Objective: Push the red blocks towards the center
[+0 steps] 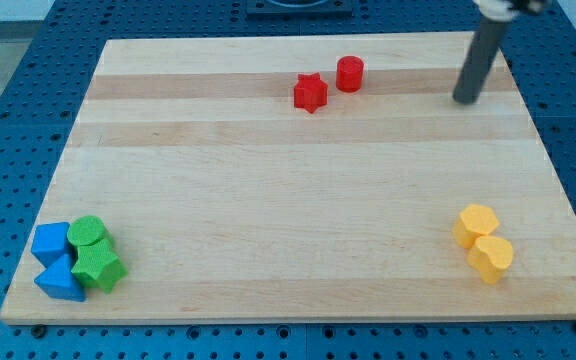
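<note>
The two red blocks sit near the top edge of the board, a little right of its middle line: a red star (310, 93) and, just beside it at about two o'clock, a red cylinder (349, 74). They look close but I cannot tell whether they touch. The board's center lies well below them, toward six o'clock.

My tip (464, 99) rests on the wooden board (268, 200) well apart from the pair, out at their three o'clock. There is no claw here to open or close, only the bare rod.

To do this step well, I judge the tip should swing around above the pair to their twelve o'clock side, then push down toward six o'clock, meeting the cylinder squarely so it does not slip off sideways.

Far off, two yellow blocks (482, 241) sit at four o'clock of center, and blue blocks (55, 262) with green blocks (95, 252) cluster at eight o'clock.
</note>
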